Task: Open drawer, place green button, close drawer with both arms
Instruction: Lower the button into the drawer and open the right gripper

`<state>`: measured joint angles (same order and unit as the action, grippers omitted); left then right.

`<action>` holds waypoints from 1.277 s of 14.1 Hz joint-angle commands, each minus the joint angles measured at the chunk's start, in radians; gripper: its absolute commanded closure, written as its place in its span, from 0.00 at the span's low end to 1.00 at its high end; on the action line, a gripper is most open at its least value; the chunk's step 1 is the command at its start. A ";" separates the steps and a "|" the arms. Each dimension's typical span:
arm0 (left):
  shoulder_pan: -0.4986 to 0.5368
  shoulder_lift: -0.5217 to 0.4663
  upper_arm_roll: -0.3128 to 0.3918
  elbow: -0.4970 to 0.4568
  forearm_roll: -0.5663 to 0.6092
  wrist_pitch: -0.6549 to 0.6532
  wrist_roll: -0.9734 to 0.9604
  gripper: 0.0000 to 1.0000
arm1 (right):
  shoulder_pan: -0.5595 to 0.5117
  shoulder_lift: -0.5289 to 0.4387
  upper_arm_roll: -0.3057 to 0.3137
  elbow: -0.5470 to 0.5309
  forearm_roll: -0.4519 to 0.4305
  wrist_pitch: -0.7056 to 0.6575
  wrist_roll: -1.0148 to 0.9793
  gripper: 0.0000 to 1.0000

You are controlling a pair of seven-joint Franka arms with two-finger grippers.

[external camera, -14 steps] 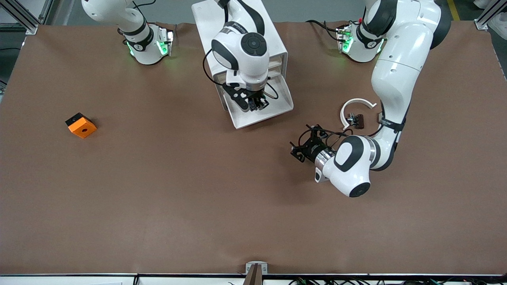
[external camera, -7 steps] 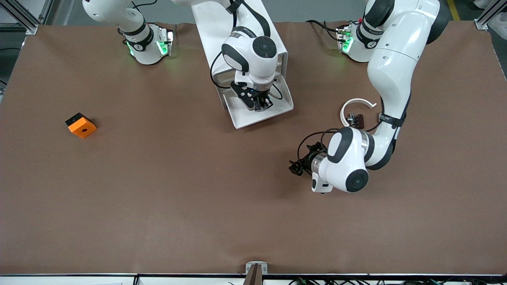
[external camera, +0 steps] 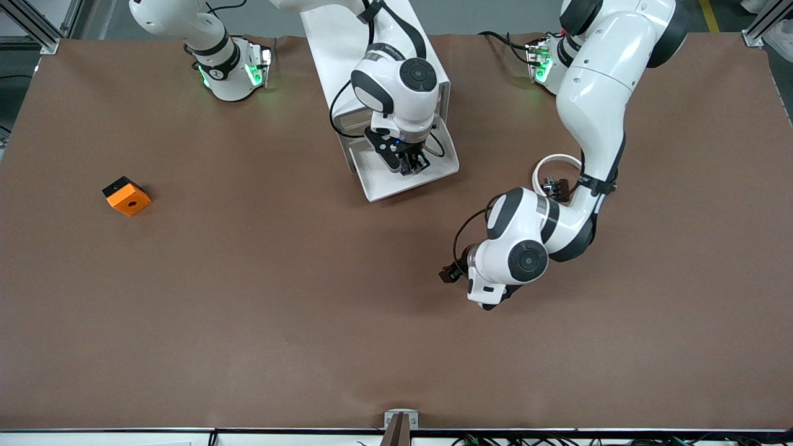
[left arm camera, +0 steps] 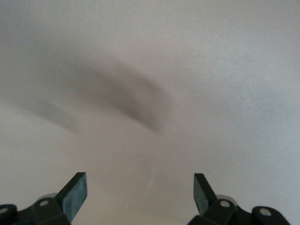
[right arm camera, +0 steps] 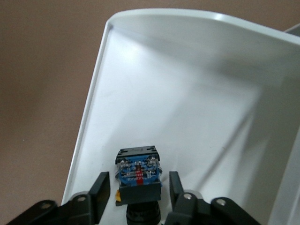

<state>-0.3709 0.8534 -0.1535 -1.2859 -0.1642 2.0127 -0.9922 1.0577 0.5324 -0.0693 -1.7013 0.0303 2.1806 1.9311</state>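
Button (right arm camera: 138, 174) sits in the pulled-out bottom drawer (external camera: 378, 186) of the white cabinet (external camera: 337, 43), blue-and-black end facing my right wrist camera. I read the right gripper (right arm camera: 136, 194) as low inside that drawer, one finger (right arm camera: 99, 192) on each side of the button's black body. A thin gap shows on both sides, so I log the fingers as slightly spread and not pinching the part. I cannot tell whether the button's lower end touches the drawer floor; it is hidden under the gripper. In the front view the right gripper (external camera: 412, 162) is over the end of the drawer toward the left arm.

Left gripper (left arm camera: 140, 197) is over bare brown table (external camera: 248, 310), nearer to the front camera than the drawer and toward the left arm's end. Its fingers are spread wide with nothing between them. In the front view it is mostly hidden under the wrist (external camera: 451, 272).

Also on the table: an orange block (external camera: 127, 196) toward the right arm's end, and a white arc (external camera: 548, 166) with small dark parts (external camera: 554, 184) beside the left arm.
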 commanded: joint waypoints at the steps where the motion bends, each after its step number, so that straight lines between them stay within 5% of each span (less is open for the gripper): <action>1: -0.022 -0.022 0.002 -0.024 0.067 0.023 0.014 0.00 | 0.009 0.009 -0.010 0.067 -0.016 -0.022 0.013 0.00; 4: -0.036 -0.036 0.000 -0.026 0.075 0.058 0.013 0.00 | -0.057 0.005 -0.014 0.173 -0.010 -0.144 -0.152 0.00; 7: -0.063 -0.043 -0.009 -0.027 0.077 0.077 0.013 0.00 | -0.149 -0.035 -0.015 0.235 -0.013 -0.299 -0.569 0.00; 18: -0.155 -0.106 -0.008 -0.125 0.100 0.081 -0.065 0.00 | -0.638 -0.267 -0.015 0.238 -0.010 -0.620 -1.542 0.00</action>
<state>-0.5094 0.8234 -0.1621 -1.3238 -0.0937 2.0788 -1.0292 0.5137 0.3082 -0.1057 -1.4452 0.0197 1.5950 0.5456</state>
